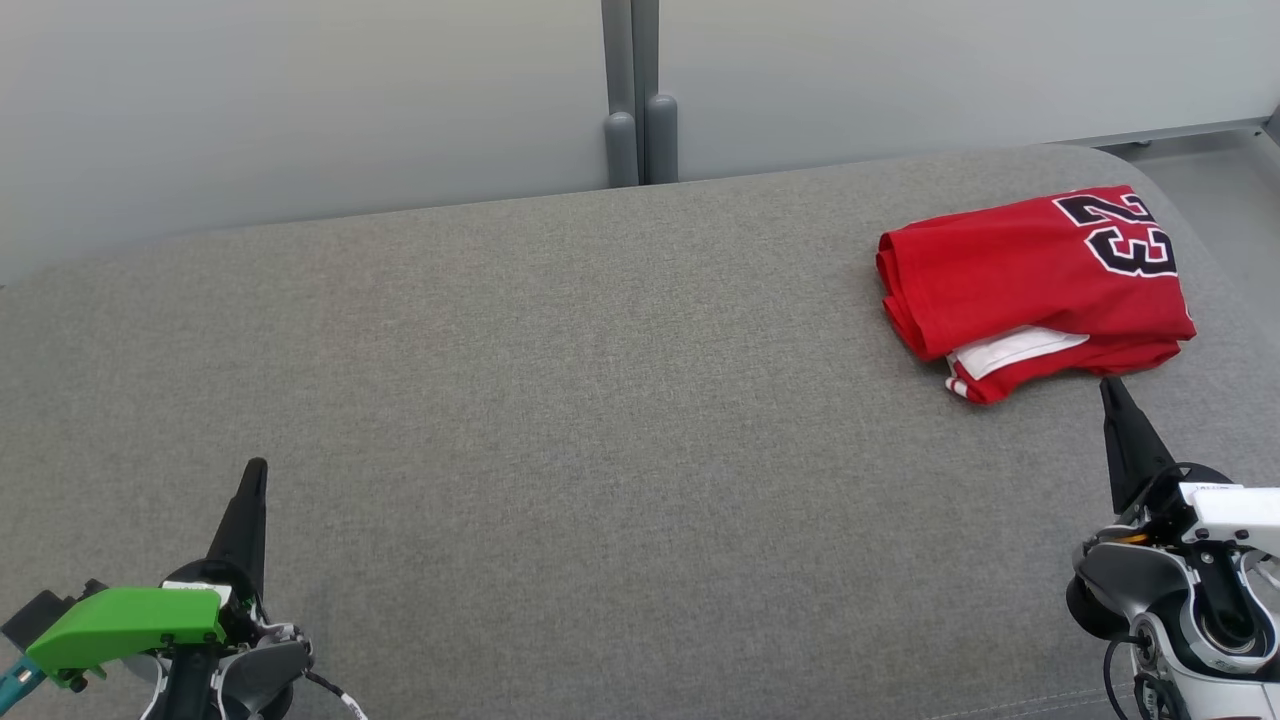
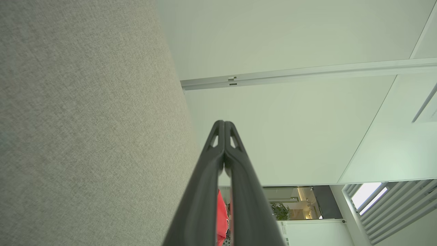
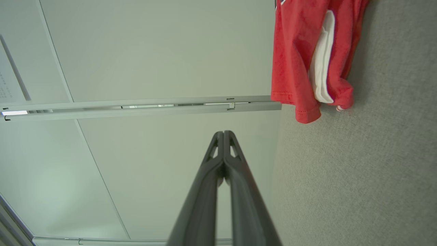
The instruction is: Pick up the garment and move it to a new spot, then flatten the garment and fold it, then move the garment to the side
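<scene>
The grey fabric-covered table runs almost the full width of the head view. Its far edge meets pale wall panels joined at a grey post, and its far right corner is rounded, with floor beyond. A broad stretch of fabric lies open between the 2 arms. The left gripper sits low at the near left, pointing away from the robot with its fingers pressed together and holding nothing. The right gripper sits at the near right, likewise closed and empty, with its tip just short of the garment's near edge. The garment, a red jersey folded into a compact rectangle, lies near that far right corner. It shows black, white-edged numerals reading 23 and a white layer at its near edge.
</scene>
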Motion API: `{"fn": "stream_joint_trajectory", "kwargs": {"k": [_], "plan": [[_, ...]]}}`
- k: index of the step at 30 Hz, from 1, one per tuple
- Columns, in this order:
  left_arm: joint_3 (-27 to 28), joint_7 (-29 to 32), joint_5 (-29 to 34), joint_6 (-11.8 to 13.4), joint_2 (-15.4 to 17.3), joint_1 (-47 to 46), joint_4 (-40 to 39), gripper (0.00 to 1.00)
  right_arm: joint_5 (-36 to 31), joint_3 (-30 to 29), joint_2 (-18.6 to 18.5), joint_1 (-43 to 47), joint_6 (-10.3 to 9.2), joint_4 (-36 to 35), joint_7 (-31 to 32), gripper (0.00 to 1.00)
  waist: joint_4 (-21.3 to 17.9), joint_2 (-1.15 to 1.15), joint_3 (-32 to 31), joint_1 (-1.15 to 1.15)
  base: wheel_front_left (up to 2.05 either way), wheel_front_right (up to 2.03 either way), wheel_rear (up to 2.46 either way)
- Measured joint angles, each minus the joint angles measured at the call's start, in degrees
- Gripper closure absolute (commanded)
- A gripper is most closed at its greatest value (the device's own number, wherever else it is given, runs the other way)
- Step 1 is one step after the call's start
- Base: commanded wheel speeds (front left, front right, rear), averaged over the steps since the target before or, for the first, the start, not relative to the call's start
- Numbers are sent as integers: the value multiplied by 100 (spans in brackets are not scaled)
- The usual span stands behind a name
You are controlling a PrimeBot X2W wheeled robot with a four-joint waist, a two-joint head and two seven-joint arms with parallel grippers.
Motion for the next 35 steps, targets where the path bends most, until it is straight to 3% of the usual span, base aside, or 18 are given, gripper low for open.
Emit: {"fn": "stream_joint_trajectory", "kwargs": {"k": [35], "plan": [[7,43,0,0,0,0,23,100,0,-3,2,0,1,4,1,100,0,0,-1,0,0,0,0]]}}
